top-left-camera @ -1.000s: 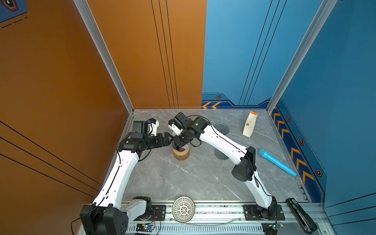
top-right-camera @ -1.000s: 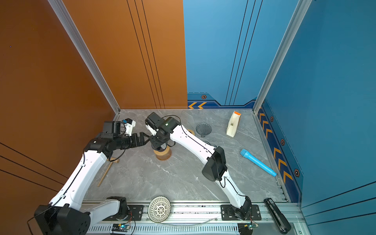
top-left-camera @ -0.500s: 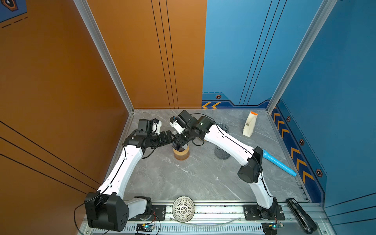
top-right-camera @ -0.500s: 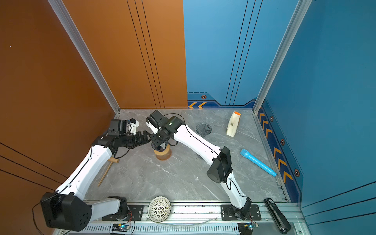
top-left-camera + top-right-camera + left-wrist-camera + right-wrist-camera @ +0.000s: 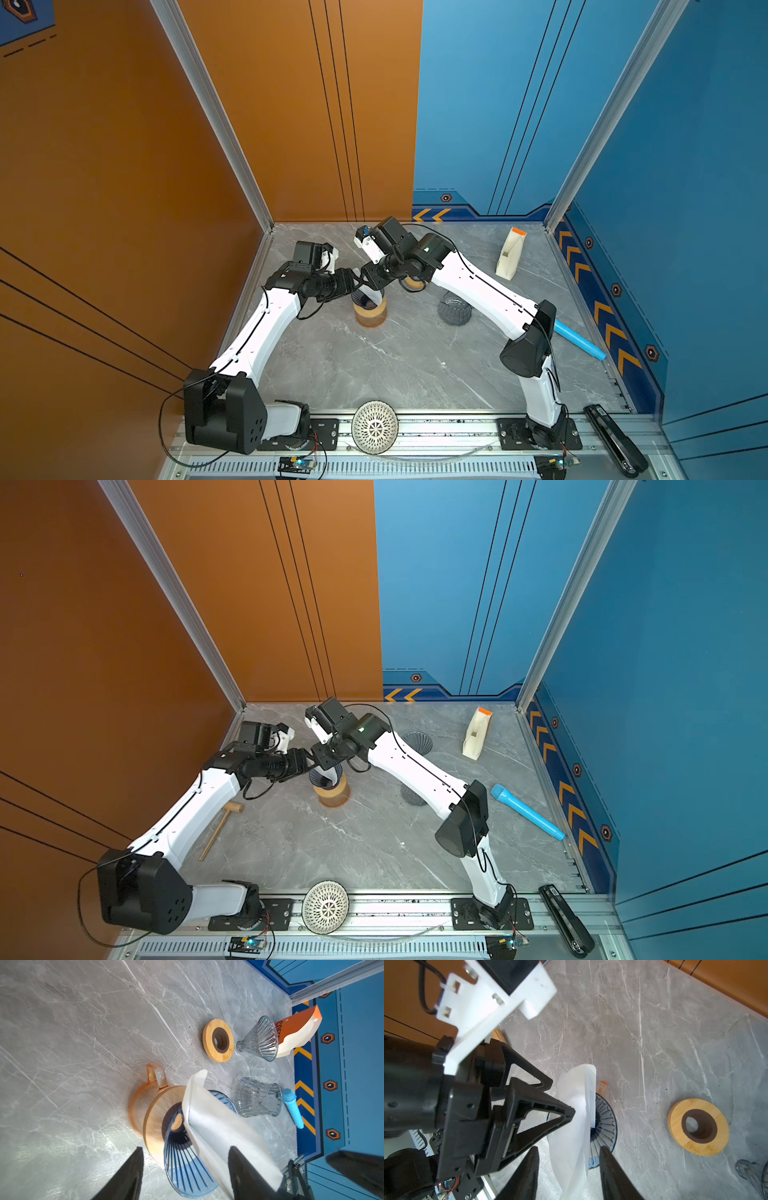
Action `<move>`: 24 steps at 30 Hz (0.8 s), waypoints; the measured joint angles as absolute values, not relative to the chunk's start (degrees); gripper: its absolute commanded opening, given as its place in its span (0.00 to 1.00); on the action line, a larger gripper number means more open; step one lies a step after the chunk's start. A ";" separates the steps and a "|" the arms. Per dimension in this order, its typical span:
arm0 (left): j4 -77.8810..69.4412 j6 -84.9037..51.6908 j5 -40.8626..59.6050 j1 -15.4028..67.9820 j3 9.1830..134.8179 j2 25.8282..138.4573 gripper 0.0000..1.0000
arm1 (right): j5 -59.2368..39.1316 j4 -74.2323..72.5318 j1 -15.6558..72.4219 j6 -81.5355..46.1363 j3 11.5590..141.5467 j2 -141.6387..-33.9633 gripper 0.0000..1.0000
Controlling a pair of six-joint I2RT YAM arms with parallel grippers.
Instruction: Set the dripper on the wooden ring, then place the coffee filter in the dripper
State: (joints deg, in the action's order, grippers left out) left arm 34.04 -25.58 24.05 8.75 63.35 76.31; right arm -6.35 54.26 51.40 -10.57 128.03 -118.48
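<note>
The right gripper [image 5: 569, 1148] has its jaws apart on either side of the white paper filter [image 5: 212, 1118]. A sliver of table shows between the paper and each finger, so it is released and not pinching. The left gripper [image 5: 185, 1148] meets it from the opposite side and is also spread wide. One of its fingers lies over the filter and the other is out beyond the wooden ring [image 5: 153, 1122], with nothing clamped between them. In the right wrist view, one of its fingertips [image 5: 566, 1112] sits against the paper. The filter is folded flat and leans in the mouth of the blue ribbed dripper [image 5: 182, 1172], partly inside the cone, with one end poking out past the rim. The dripper sits in the wooden ring on top of an orange see-through jug [image 5: 137, 1105]. The jug stands on the grey marble table [image 5: 374, 365] in its back left part, nearer the left edge. Near the jug, toward the middle of the table, are a spare wooden ring [image 5: 218, 1043], a clear glass cone [image 5: 261, 1040] standing on its narrow end and a grey ribbed glass [image 5: 455, 307]. A white and orange coffee bag [image 5: 511, 255] stands near the back right corner. A blue torch [image 5: 525, 812] lies along the right edge and a wooden hammer [image 5: 220, 825] by the left edge. A white lattice bowl [image 5: 375, 426] rests at the front edge.
</note>
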 measured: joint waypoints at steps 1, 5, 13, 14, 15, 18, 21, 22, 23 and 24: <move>34.06 -25.58 24.05 8.75 63.35 76.38 0.59 | -6.20 54.26 51.35 -10.59 127.74 -118.48 0.47; 34.04 -25.52 24.05 8.75 63.40 76.49 0.48 | -5.13 54.28 51.29 -10.81 126.93 -118.48 0.45; 34.02 -25.21 24.08 8.80 64.45 77.87 0.36 | -4.21 53.89 50.83 -12.19 126.67 -119.55 0.40; 34.04 -24.95 24.08 8.80 64.58 78.13 0.34 | -4.23 53.89 50.74 -12.36 126.67 -119.98 0.39; 34.02 -24.80 24.10 8.80 64.66 78.39 0.34 | -4.21 53.89 50.63 -12.53 126.67 -120.40 0.39; 34.09 -24.67 24.08 8.80 65.17 79.18 0.34 | -4.21 53.89 50.54 -12.93 126.67 -121.75 0.39; 34.46 -23.97 24.14 8.80 66.46 80.18 0.34 | -3.92 53.89 50.54 -13.06 126.63 -122.50 0.38; 34.52 -23.73 24.14 8.80 67.05 80.62 0.34 | -3.75 53.91 50.54 -13.17 126.61 -122.61 0.38; 34.57 -23.42 24.18 8.80 67.61 81.01 0.34 | -3.31 53.91 50.48 -13.30 126.56 -122.61 0.38; 34.68 -23.33 24.25 8.80 68.01 81.28 0.34 | -2.94 53.91 50.46 -13.45 126.56 -122.61 0.38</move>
State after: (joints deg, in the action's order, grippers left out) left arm 34.68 -23.33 24.25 8.80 68.01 81.28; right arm -2.94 53.91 50.46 -13.45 126.56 -122.61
